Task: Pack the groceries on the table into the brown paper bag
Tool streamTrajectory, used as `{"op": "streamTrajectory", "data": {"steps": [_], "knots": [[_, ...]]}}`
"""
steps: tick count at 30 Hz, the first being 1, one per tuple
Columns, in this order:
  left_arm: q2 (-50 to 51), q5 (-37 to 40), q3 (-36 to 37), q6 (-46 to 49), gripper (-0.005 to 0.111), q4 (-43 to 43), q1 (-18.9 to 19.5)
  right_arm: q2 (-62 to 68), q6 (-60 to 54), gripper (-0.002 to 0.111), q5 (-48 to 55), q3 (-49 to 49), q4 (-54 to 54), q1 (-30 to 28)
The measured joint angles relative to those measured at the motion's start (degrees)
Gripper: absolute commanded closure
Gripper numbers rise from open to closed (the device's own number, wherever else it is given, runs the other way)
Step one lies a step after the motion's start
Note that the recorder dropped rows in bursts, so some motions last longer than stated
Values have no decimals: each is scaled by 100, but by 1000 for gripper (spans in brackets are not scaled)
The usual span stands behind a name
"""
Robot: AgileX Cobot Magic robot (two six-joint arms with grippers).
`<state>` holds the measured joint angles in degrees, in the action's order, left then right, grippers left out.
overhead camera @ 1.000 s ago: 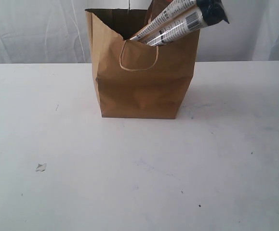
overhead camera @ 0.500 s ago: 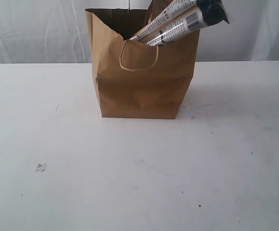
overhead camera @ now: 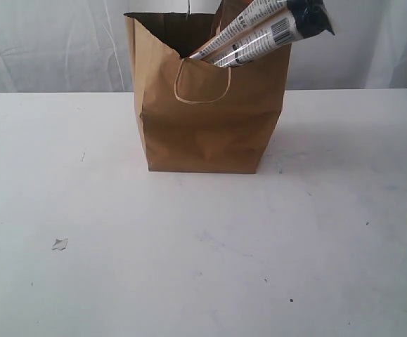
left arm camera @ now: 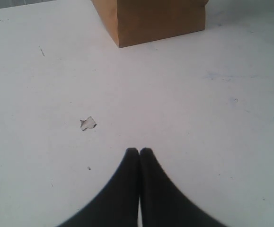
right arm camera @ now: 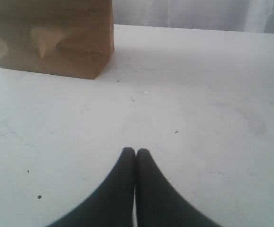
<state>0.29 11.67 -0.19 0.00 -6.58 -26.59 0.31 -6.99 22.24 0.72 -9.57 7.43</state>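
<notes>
The brown paper bag (overhead camera: 210, 133) was matt kraft paper, creased and softly dented across its front, with a pale twisted-cord handle (overhead camera: 202, 90). The long noodle packs (overhead camera: 263, 29) were wrapped in glossy printed film that caught the light, dark at the ends. The table (overhead camera: 189, 253) had a smooth, dull white top, scuffed and specked, with one small chipped patch (overhead camera: 60, 243). The left gripper (left arm camera: 139, 152) and right gripper (right arm camera: 136, 152) were matt black, possibly rubber or plastic, though blur hid their texture. The cloth backdrop (overhead camera: 48, 42) was thin, white and softly folded.
</notes>
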Motion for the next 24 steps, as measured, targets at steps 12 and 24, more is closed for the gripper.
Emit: {"op": "streamTrajectory", "data": {"steps": [12, 24], "knots": [[0, 50, 0, 0, 107, 0, 0, 0, 0, 108, 0, 0, 0, 0], [0, 87, 0, 0, 107, 0, 0, 0, 0, 108, 0, 0, 0, 0]]}}
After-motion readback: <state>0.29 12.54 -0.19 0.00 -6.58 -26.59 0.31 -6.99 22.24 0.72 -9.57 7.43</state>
